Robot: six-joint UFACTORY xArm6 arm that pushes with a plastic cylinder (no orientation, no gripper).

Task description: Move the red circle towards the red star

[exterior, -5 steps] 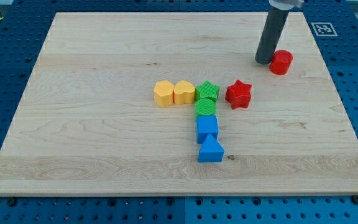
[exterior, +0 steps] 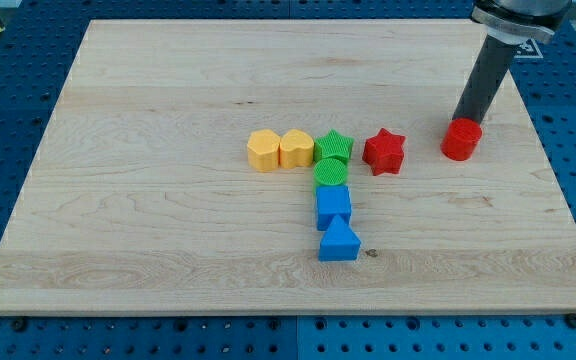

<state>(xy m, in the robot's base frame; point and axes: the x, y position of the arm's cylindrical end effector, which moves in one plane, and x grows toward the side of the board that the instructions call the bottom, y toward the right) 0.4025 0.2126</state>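
The red circle [exterior: 461, 139] sits on the wooden board toward the view's right. The red star [exterior: 384, 151] lies to its left, a short gap apart. My tip [exterior: 465, 119] stands right behind the red circle, at its top edge, seemingly touching it. The rod rises from there to the view's upper right.
Left of the red star lie a green star [exterior: 335, 146], a yellow heart [exterior: 296, 148] and a yellow hexagon [exterior: 264, 150] in a row. Below the green star are a green circle [exterior: 331, 171], a blue cube [exterior: 333, 205] and a blue triangle [exterior: 339, 241]. The board's right edge [exterior: 548, 170] is near.
My tip moved from the red circle's left to behind it. The red circle slid toward the view's bottom, level with the red star.
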